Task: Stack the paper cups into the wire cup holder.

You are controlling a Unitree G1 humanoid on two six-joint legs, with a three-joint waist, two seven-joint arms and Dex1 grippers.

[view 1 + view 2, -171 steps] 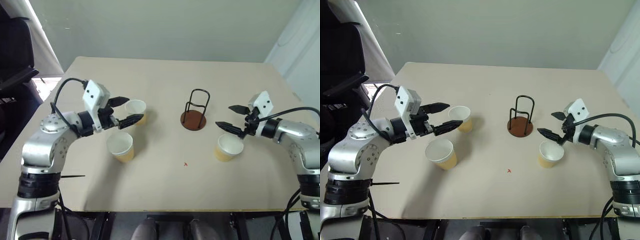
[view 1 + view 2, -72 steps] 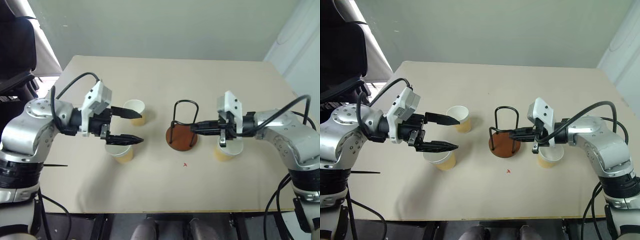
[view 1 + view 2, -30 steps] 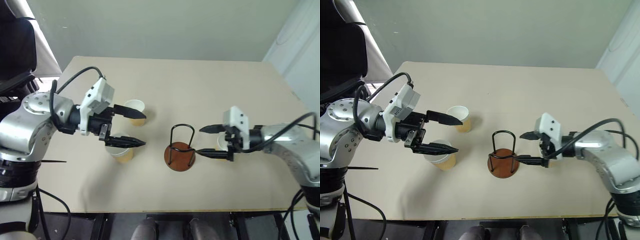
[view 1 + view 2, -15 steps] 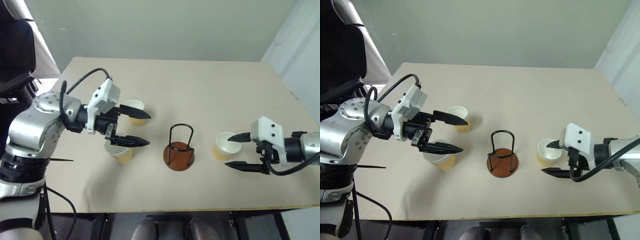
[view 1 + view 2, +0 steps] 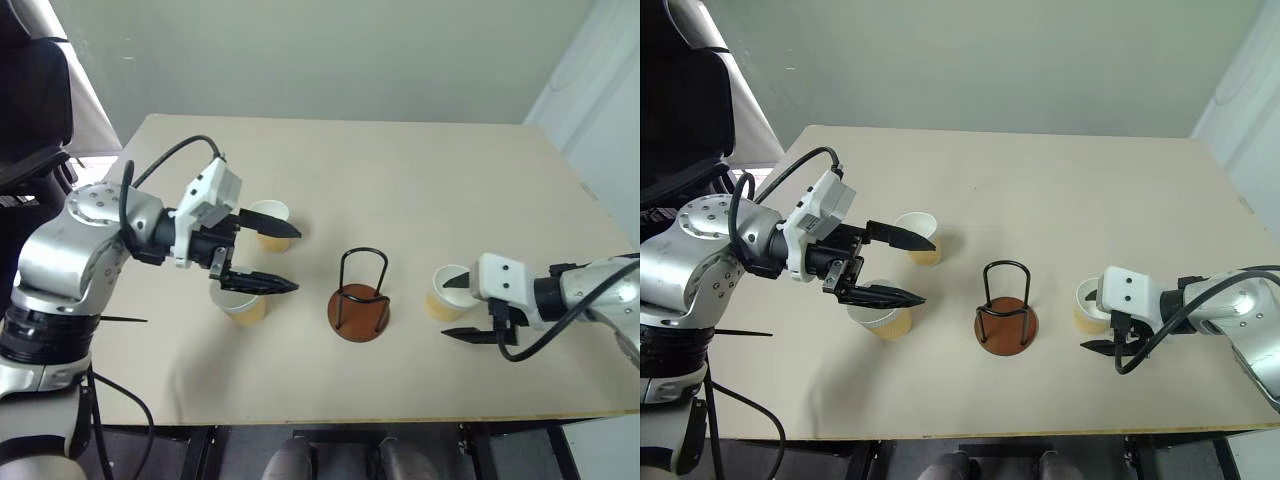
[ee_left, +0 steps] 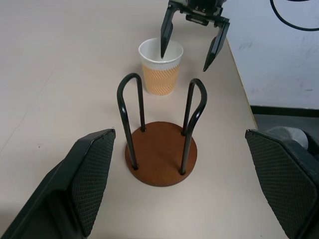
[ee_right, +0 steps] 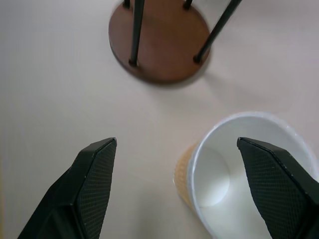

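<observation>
Three paper cups are standing upright on a beige surface backed by a pale green wall, with the wire cup holder sitting empty between them. Wide bare room is lying toward the far edge. Hovering above the two cups on the left, the left gripper is gaping and empty, partly hiding the nearer one. Beside the holder, the right gripper is spreading its fingers astride the third cup's near rim without clamping it.
</observation>
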